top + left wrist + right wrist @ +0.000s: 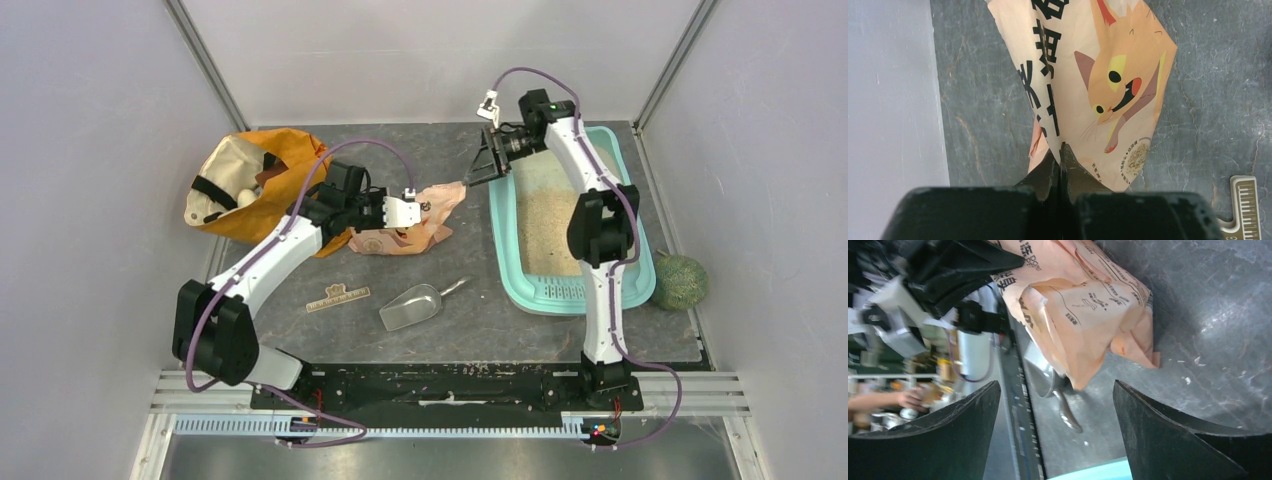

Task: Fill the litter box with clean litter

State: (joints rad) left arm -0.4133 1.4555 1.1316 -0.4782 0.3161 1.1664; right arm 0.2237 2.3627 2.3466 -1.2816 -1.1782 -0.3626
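- Nearest the bases, flat on the counter [480, 330]: a pale ruler [338, 297] and a silver scoop [415, 307], near each other but apart, scoop handle angled toward the litter box [562, 291].
- Left arm: elbow folded low at the left, forearm stretched diagonally toward the middle, wrist about level.
- Left end effector [1062, 150]: fingers pressed together right at the near edge of the peach pouch [405, 230]; some of the film is caught between them.
- Pouch crumpled and held up off the counter mid-scene, cat print up, one corner drawn toward the right arm.
- Litter box on the right side, long axis running near to far, perforated lip at the near end; clean litter [545, 225] spread across its floor.
- Green round object [681, 281] just beside the box's right rim.
- Right arm: rising over the box, elbow above it, wrist bent back to the left.
- Right end effector [1057, 385]: fingers spread wide, gripping nothing, aimed at the pouch's far corner.
- Orange fabric bag [250, 180] at far left, behind the left arm.
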